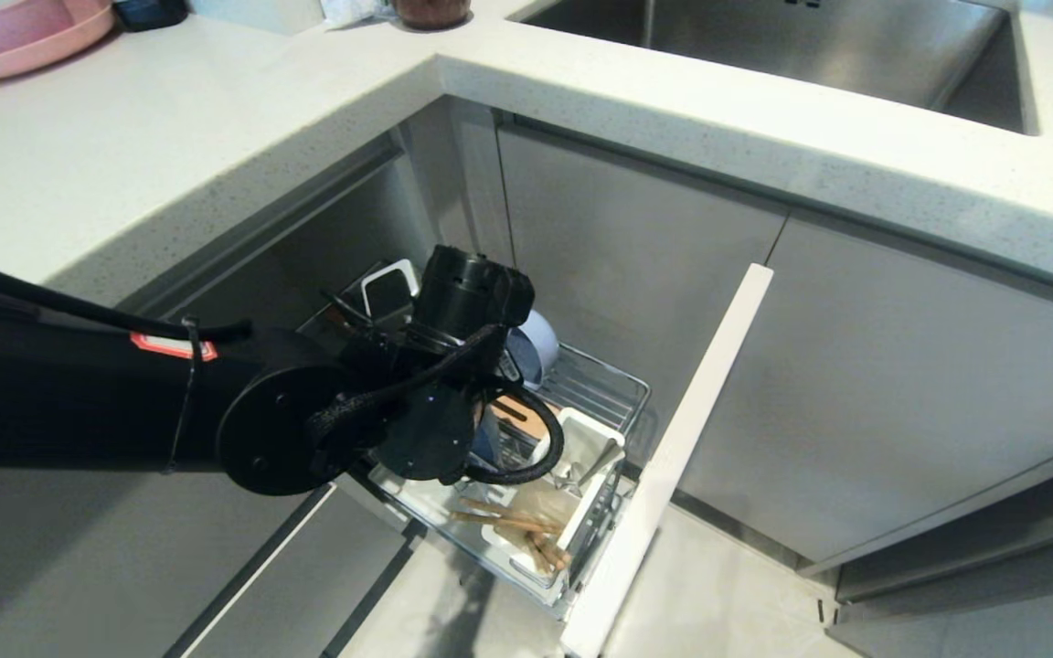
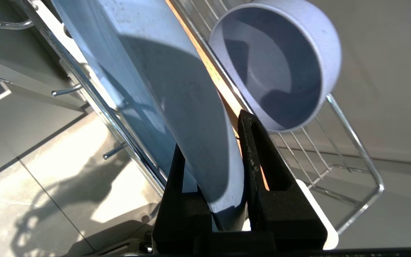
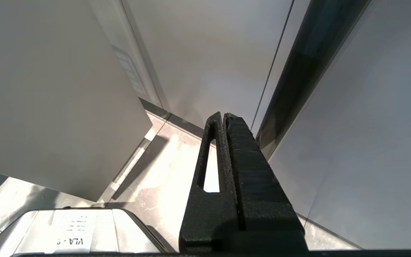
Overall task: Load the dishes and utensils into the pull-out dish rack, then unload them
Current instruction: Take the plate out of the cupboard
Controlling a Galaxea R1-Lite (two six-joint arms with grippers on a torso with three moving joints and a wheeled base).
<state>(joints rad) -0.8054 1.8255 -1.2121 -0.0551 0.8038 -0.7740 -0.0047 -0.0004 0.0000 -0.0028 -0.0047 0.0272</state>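
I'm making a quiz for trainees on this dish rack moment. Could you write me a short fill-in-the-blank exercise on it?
1. The left gripper has its fingers on either side of the pale blue ____.
2. The bowl in the pull-out dish rack lies on its ____.
3. The wooden chopsticks lie in the white ____.
4. The right gripper is ____ and holds nothing.

Missing words: plate; side; cutlery caddy; shut

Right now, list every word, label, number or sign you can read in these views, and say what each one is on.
"VLA - 0" or similar, seen upside down, last character uncertain: on the white label stuck to a pale grey part of the robot in the right wrist view.
Small lines above it on that label: too small to read.
Red and white tag on the left arm: print too blurred to read.
Nothing legible on the dish rack, plate or bowl.
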